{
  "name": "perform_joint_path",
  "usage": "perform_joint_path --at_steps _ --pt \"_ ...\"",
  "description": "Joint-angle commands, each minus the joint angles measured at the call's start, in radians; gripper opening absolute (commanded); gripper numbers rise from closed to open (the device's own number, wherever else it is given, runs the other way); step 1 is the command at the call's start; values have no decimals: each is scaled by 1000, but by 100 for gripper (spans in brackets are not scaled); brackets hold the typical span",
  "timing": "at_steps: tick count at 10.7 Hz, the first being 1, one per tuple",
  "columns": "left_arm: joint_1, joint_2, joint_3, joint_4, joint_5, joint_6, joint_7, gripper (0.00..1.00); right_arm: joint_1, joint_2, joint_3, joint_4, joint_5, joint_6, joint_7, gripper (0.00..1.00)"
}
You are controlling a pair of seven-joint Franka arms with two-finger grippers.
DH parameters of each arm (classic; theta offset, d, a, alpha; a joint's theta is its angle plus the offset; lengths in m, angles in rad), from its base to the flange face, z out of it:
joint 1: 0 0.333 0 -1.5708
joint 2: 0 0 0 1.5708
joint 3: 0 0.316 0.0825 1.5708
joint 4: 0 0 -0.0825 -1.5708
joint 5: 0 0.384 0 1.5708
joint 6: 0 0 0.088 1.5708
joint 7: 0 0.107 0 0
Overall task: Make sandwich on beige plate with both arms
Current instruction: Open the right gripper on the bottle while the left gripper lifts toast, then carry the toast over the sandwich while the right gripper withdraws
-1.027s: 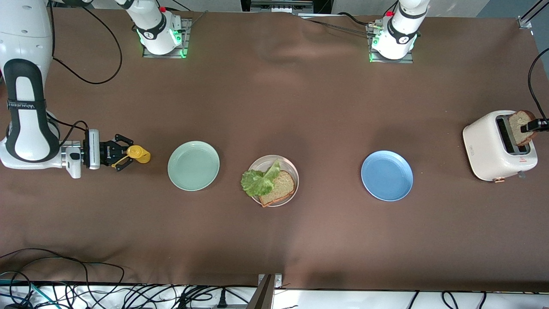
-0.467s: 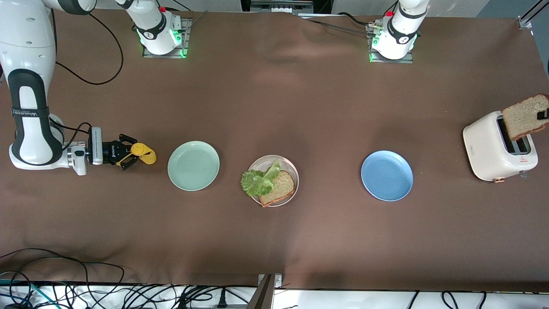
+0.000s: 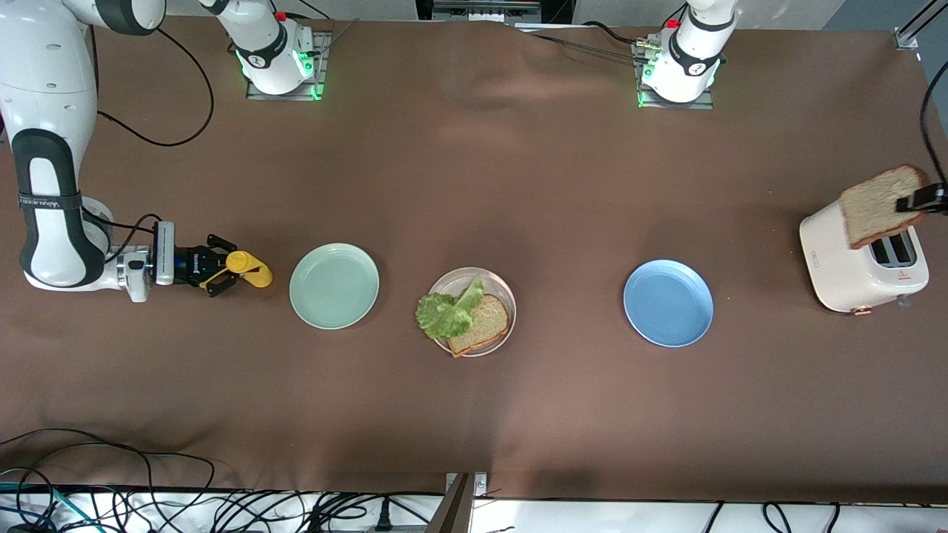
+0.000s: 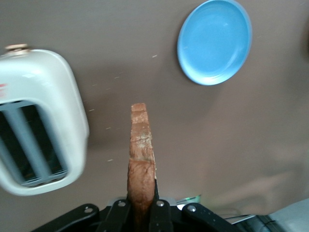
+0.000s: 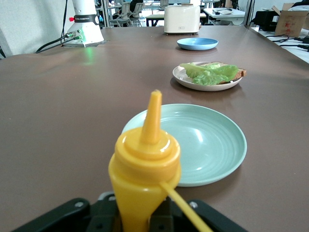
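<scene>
The beige plate (image 3: pixel 495 284) stands mid-table and holds one bread slice (image 3: pixel 486 323) with a green lettuce leaf (image 3: pixel 446 312) lying partly on it. My left gripper (image 3: pixel 917 200) is shut on a second bread slice (image 3: pixel 876 206) and holds it in the air over the toaster (image 3: pixel 840 266). In the left wrist view the slice (image 4: pixel 141 150) stands edge-on between the jaws of that gripper (image 4: pixel 141 215). My right gripper (image 3: pixel 215 270) is shut on a yellow squeeze bottle (image 3: pixel 250 270), held roughly upright beside the mint green plate (image 3: pixel 334 286). The bottle is in the lower middle of the right wrist view (image 5: pixel 145 166).
A blue plate (image 3: pixel 668 303) lies between the beige plate and the toaster. The white toaster's two slots (image 4: pixel 29 145) are empty. Cables hang along the table edge nearest the front camera (image 3: pixel 148 481). The arms' bases (image 3: pixel 278 59) stand at the farthest edge from that camera.
My left gripper has lifted the bread slice out of the toaster and carried it up and a little toward the blue plate. My right gripper has sunk slightly with the bottle.
</scene>
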Motion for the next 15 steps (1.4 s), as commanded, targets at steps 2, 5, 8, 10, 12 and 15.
perform_joint_path --at_steps 2,5,8,10,12,15 --pt "-92 18 9 5 -182 -19 -142 0 -15 -4 -39 6 -67 -8 -3 100" --pt "-165 56 9 2 -358 24 -215 0 -17 -4 -109 9 -119 1 1 100" --pt "-302 74 9 -59 -461 166 -302 0 -11 -6 -128 12 -144 12 39 100" --pt "-375 110 9 -84 -577 278 -316 0 2 -6 -114 12 -135 7 77 100" --pt "-463 142 7 -113 -672 431 -339 0 0 -7 -117 11 -139 13 96 100" --pt "-604 203 9 -121 -838 625 -355 0 -1 -39 -159 -1 -197 52 190 100"
